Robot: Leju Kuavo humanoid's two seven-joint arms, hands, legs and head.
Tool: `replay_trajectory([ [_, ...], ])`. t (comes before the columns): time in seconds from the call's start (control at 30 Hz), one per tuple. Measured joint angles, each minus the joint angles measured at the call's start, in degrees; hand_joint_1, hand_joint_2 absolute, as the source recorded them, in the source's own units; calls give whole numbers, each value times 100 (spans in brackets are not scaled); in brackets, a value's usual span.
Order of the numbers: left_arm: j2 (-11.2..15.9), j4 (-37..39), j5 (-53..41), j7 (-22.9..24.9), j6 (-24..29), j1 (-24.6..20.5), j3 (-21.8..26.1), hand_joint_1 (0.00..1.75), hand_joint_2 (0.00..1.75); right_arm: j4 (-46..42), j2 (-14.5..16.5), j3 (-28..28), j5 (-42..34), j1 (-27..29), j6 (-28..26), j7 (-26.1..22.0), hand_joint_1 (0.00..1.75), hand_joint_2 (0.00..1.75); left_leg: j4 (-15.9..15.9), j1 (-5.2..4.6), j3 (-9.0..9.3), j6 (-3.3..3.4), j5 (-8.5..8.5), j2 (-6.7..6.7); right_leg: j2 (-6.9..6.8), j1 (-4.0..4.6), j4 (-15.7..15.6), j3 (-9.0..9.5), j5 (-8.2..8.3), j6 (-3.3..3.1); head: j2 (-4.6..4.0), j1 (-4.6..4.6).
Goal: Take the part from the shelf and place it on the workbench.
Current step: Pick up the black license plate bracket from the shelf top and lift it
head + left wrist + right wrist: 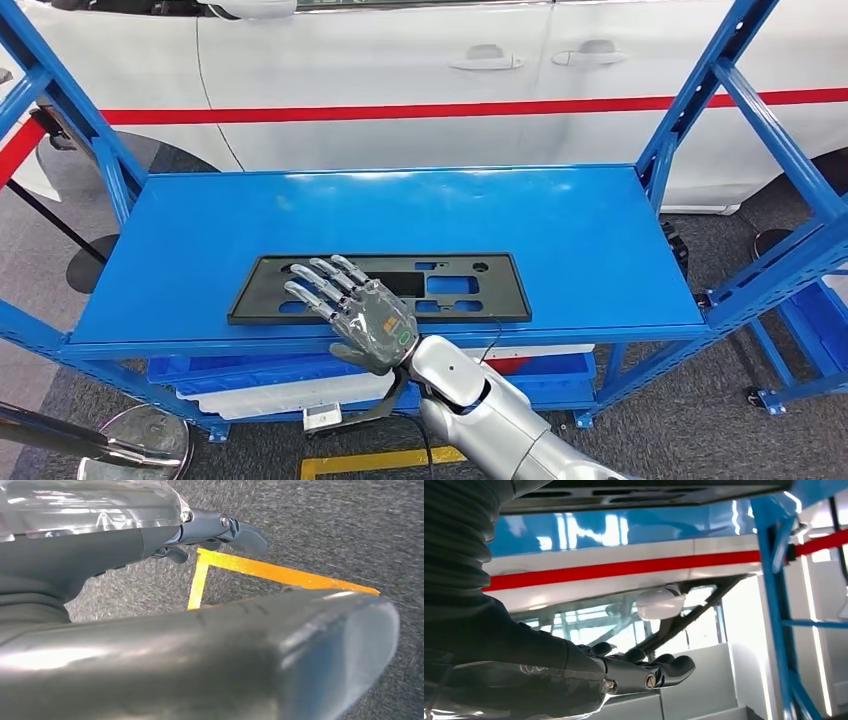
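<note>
A flat black plastic part (470, 290) with several cut-outs lies near the front edge of the blue shelf (400, 210). My right hand (358, 315) is over the part's left half, palm down with fingers stretched out and apart, holding nothing; whether it touches the part I cannot tell. In the right wrist view the part (649, 492) lies on the shelf beside my extended fingers (669, 667). My left hand (100, 545) hangs over grey carpet, fingers loosely extended, with nothing in it.
A white car (400, 70) with a red stripe stands close behind the shelf. Blue slanted uprights (700, 100) frame both ends. A lower level holds blue and white items (270, 395). Yellow tape (380, 460) marks the floor, and a round metal stand base (140, 435) sits lower left.
</note>
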Motion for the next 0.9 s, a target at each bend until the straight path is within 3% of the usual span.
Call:
replay_trajectory([
  [0.1, 3, 0, -18, -27, -10, -2, -4, 0, 0, 386, 152, 6, 125, -129, -7, 120, 0, 175, 87, 23, -29, -97, -84, 2, -6, -10, -70, 22, 38, -120, 0, -1],
  [0.13, 4, 0, -25, -32, -14, -2, -5, 0, 0, 524, 208, 7, 163, -182, -14, 153, 0, 175, 289, 27, -116, -112, -210, 3, -14, -21, -102, 38, 52, -163, 0, -1],
  [0.23, 7, 0, -45, -41, -23, 6, -8, 0, 0, 969, 340, 20, 262, -305, -37, 233, 0, 175, 1380, 30, -635, -134, -708, 5, -27, 3, -114, 52, 49, -223, 0, -2],
  [0.27, 9, 0, -49, -42, -26, 13, -9, 0, 0, 1105, 366, 25, 291, -320, -40, 254, 0, 175, 1598, 30, -749, -141, -748, 6, -28, 15, -106, 53, 43, -228, 0, -1],
  [0.3, 12, 0, -49, -42, -28, 20, -10, 0, 0, 1220, 388, 30, 318, -329, -43, 275, 0, 175, 1605, 30, -765, -144, -680, 6, -27, 23, -93, 53, 34, -229, 0, -2],
  [0.37, 26, 0, -48, -42, -30, 24, -10, 0, 0, 1406, 435, 32, 371, -362, -51, 318, 0, 175, 1007, 31, -497, -132, -299, 10, -19, 27, -50, 56, 2, -212, 0, -2],
  [0.43, 37, 0, -48, -43, -33, 14, -10, 0, 0, 1549, 480, 32, 403, -414, -66, 344, 0, 175, 341, 22, -186, -90, -49, 11, -8, 45, 11, 39, -38, -168, 0, -2],
  [0.47, 38, 0, -47, -43, -36, 10, -11, 0, 0, 1604, 493, 32, 412, -435, -73, 350, 0, 175, 176, 14, -115, -62, -13, 9, -6, 55, 35, 24, -49, -144, 0, -1],
  [0.6, 34, 0, -40, -44, -39, 24, -12, 0, 0, 1772, 525, 32, 446, -501, -86, 400, 0, 175, 103, 10, -113, 65, 10, 0, -7, 53, 126, -29, -111, -44, 0, -1],
  [0.67, 34, 0, -34, -48, -37, 16, -12, 0, 0, 1869, 530, 32, 500, -557, -93, 486, 0, 175, 80, 26, -110, 119, 28, 4, -9, 30, 579, -237, -388, 22, 0, 0],
  [0.73, 40, 0, -32, -55, -34, 14, -12, 0, 0, 2003, 531, 32, 600, -596, -102, 617, 0, 175, 80, 23, -116, 139, 27, 6, -11, 7, 1353, -610, -739, 66, 0, 0],
  [0.77, 42, 0, -33, -58, -34, 17, -12, 0, 0, 2084, 531, 32, 655, -604, -108, 694, 0, 175, 81, 21, -116, 141, 26, 5, -12, -2, 1629, -750, -810, 76, 0, 0],
  [0.8, 43, 0, -35, -63, -35, 20, -12, 0, 0, 2162, 531, 32, 700, -611, -115, 762, 0, 175, 82, 20, -113, 141, 24, 2, -12, -7, 1698, -793, -768, 74, 0, 0],
  [0.83, 43, 0, -39, -69, -38, 23, -12, 0, 0, 2235, 535, 31, 733, -625, -124, 816, 0, 175, 82, 19, -107, 139, 23, -2, -12, -8, 1540, -728, -622, 61, 0, 0],
  [0.9, 43, 0, -52, -81, -49, 21, -12, 0, 0, 2346, 553, 19, 766, -673, -152, 884, 0, 175, 80, 15, -86, 126, 15, -9, -11, 7, 747, -354, -214, -2, 0, 0],
])
